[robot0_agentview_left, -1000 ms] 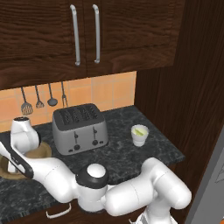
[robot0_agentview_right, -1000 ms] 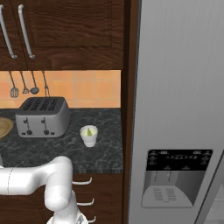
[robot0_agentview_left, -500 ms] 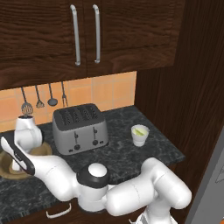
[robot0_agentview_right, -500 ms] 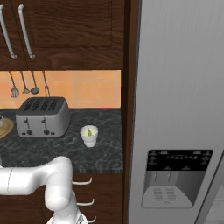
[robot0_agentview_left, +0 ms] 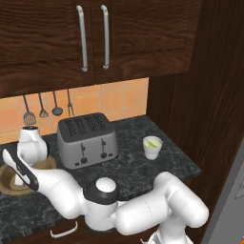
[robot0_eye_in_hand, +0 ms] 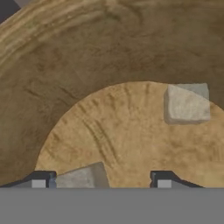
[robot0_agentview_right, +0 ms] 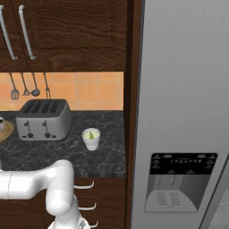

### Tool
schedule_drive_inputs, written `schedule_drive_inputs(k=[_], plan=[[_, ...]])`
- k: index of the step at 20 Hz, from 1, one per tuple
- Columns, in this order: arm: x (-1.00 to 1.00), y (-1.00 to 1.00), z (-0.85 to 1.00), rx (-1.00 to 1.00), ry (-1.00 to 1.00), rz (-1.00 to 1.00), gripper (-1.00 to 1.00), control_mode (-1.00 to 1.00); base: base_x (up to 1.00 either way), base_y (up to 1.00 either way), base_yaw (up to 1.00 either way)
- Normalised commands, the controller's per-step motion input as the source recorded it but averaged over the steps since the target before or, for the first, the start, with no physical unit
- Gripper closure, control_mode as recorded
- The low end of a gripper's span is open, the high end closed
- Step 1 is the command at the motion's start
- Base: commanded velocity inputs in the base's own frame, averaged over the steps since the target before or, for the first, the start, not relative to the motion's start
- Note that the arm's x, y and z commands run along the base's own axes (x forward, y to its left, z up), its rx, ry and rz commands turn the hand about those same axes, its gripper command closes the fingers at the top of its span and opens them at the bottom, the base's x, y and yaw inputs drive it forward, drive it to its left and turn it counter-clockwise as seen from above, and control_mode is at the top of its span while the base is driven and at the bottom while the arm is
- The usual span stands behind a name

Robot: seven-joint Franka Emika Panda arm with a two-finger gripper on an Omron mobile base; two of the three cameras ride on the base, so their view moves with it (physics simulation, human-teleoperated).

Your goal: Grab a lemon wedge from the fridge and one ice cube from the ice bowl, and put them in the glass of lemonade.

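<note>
Spread apart, the claw (robot0_eye_in_hand: 101, 183) hangs low inside the ice bowl (robot0_eye_in_hand: 65, 65), its two dark tips either side of a pale, translucent ice cube (robot0_eye_in_hand: 83, 177) lying on the bowl's lighter floor; whether they touch it I cannot tell. A second grey cube (robot0_eye_in_hand: 187, 103) sits apart on that floor. Going by bulk: the smooth grey steel fridge (robot0_agentview_right: 183, 103), the speckled black stone tabletop (robot0_agentview_left: 138, 164), the boxy grey toaster (robot0_agentview_left: 86, 139), the round grained wooden bowl, then the tapered whitish glass of lemonade (robot0_agentview_left: 152, 147) right of the toaster.
</note>
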Motion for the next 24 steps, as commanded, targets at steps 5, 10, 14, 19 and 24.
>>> schedule_drive_inputs(k=[5, 10, 14, 19, 24], plan=[[0.01, 0.06, -0.62, 0.01, 0.0, 0.0, -1.0, -1.0, 0.0, 0.0, 0.0], [0.0, 0.02, -0.35, 0.03, 0.0, 0.0, -1.0, -1.0, 0.0, 0.0, 0.0], [0.0, 0.0, -0.31, 0.03, 0.0, 0.0, 1.0, -1.0, 0.0, 0.0, 0.0], [-0.03, 0.0, -0.13, 0.02, 0.0, 0.0, 1.0, -1.0, 0.0, 0.0, 0.0], [-0.19, 0.0, 0.0, 0.0, 0.0, 0.0, 1.0, -1.0, 0.0, 0.0, 0.0]])
